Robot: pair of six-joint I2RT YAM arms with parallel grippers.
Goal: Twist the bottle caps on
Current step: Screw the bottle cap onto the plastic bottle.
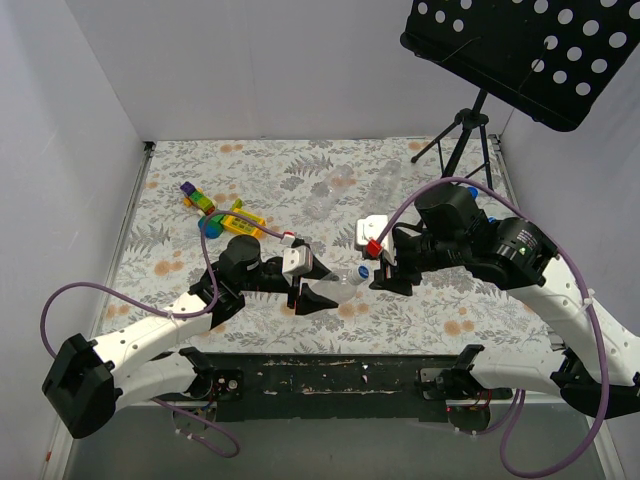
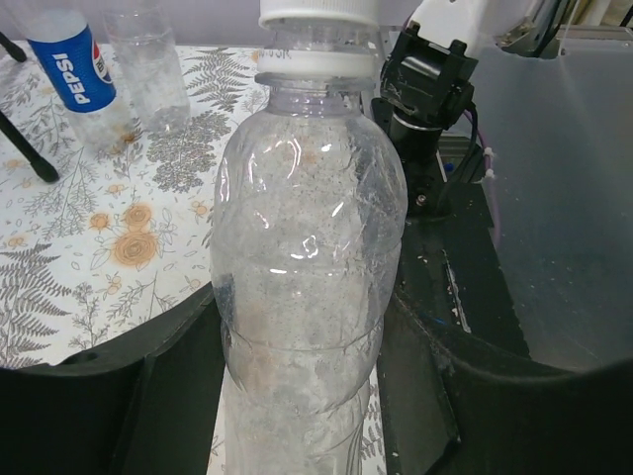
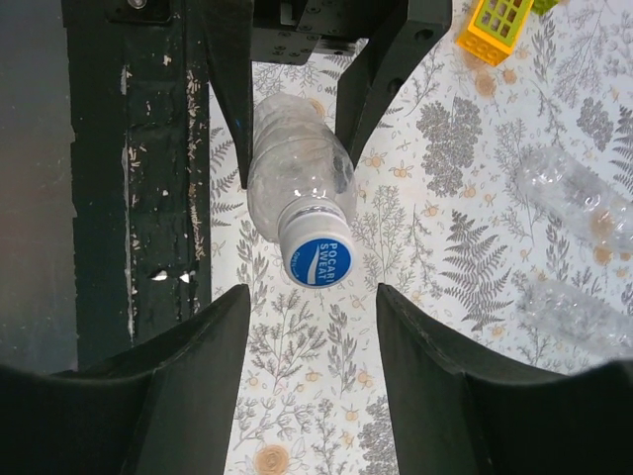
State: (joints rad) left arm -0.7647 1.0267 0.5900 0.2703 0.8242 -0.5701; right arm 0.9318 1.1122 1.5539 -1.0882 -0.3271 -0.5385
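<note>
**Left pincer holds capped bottle, right pincer stands apart at the cap**

The left pincer [image 1: 310, 290] is clamped on the body of a clear bottle [image 1: 340, 288] and holds it on its side above the floral worktop [image 1: 300, 165], near the front edge. The neck points toward the right pincer [image 1: 385, 275]. A blue cap [image 3: 318, 259] with a white rim sits on that neck; how far it is screwed down cannot be told. The right pincer's jaws stand apart, lined up with the cap. In the right wrist view the cap lies just ahead of the gap, and neither finger touches it. Farther back, more bottles [image 1: 385, 185] lie on the worktop, one with a Pepsi label [image 2: 74, 79]. Colourful toy blocks [image 1: 220, 212] lie at the left.
</note>
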